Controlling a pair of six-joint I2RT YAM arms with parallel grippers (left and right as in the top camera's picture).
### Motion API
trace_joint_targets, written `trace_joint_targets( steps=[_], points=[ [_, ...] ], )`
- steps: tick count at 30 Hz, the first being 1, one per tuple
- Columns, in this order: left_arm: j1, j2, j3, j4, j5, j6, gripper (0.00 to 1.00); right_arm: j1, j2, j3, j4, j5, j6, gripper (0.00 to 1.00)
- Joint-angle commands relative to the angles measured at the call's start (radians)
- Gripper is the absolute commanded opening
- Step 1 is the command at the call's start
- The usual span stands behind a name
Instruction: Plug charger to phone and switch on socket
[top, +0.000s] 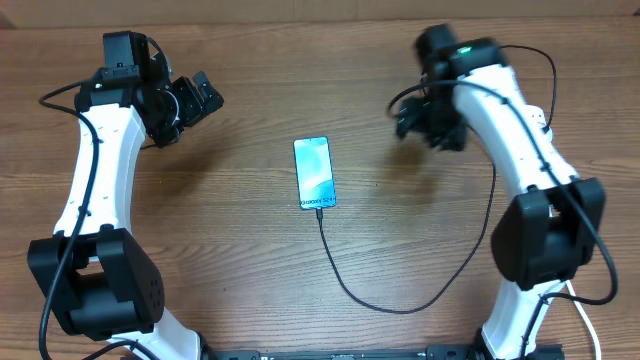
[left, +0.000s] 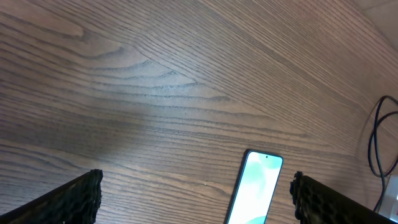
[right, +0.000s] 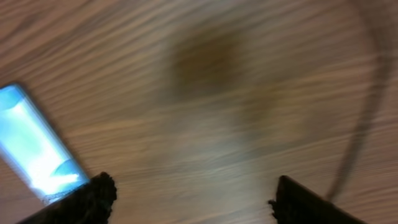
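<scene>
The phone (top: 314, 172) lies face up at the table's middle, its screen light blue-white. The charger, a thin black cable (top: 400, 308), meets the phone's near edge, loops toward the front and rises behind the right arm; its plug is hidden. The socket is out of view. My left gripper (top: 197, 99) is open and empty, raised to the left of the phone; the left wrist view shows the phone (left: 255, 186) between its fingers (left: 197, 177), far below. My right gripper (top: 428, 125) is open and empty, to the right of the phone. The right wrist view is blurred, with the phone (right: 34, 152) at the left and the cable (right: 360, 130) at the right of the fingers (right: 193, 183).
The table (top: 240, 260) is brown wood. A white cord (top: 588, 322) shows at the bottom right beside the right arm's base. A black cable (left: 374, 140) runs along the right edge of the left wrist view.
</scene>
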Motion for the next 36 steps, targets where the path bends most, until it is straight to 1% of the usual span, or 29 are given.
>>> trace_joint_targets(
  steps=[1,10,13,16,19,26,29,36],
  points=[
    [-0.002,-0.024,0.003,-0.001,-0.007,0.015,1.0,-0.125,-0.002,0.018,-0.008,0.099,-0.001,0.88],
    [-0.002,-0.024,0.003,-0.001,-0.006,0.015,0.99,-0.397,-0.002,0.016,0.002,0.1,-0.002,0.89],
    [-0.002,-0.024,0.003,-0.001,-0.006,0.015,1.0,-0.474,0.001,0.015,0.035,0.1,-0.002,0.9],
    [-0.002,-0.024,0.003,-0.001,-0.006,0.015,1.0,-0.553,0.004,-0.006,0.087,0.101,-0.002,0.93],
    [-0.002,-0.024,0.003,-0.001,-0.006,0.015,1.0,-0.608,0.013,-0.027,0.123,0.103,-0.002,0.94],
    [-0.002,-0.024,0.003,-0.001,-0.006,0.015,0.99,-0.691,0.031,-0.119,0.241,0.104,-0.006,0.95],
    [-0.002,-0.024,0.003,-0.001,-0.006,0.015,1.0,-0.713,0.042,-0.179,0.309,0.104,-0.006,0.99],
    [-0.002,-0.024,0.003,-0.001,-0.007,0.015,1.0,-0.731,0.047,-0.306,0.487,0.098,-0.005,1.0]
  ],
)
